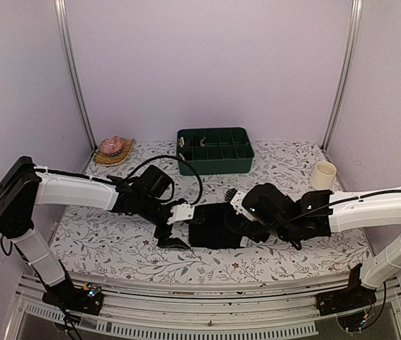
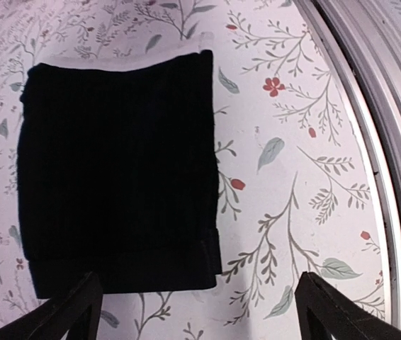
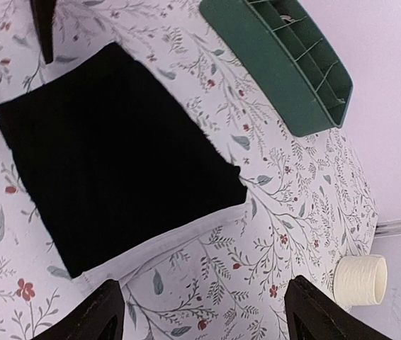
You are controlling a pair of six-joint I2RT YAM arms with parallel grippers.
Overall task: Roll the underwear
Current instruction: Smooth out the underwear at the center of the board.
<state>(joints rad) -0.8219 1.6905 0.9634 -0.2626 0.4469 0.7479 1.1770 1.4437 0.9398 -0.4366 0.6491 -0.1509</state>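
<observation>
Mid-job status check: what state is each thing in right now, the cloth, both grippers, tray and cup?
underwear: folded flat into a rectangle, not rolled.
left gripper: open, holding nothing.
right gripper: open, holding nothing.
green tray: upright, a dark-and-white item in one end compartment.
cup: upright, mouth up.

On table, underwear at centre, tray behind it, cup to right

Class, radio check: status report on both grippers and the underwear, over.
Left gripper open, empty. Right gripper open, empty. Underwear folded flat between them, not yet rolled. Green tray behind, well apart.
</observation>
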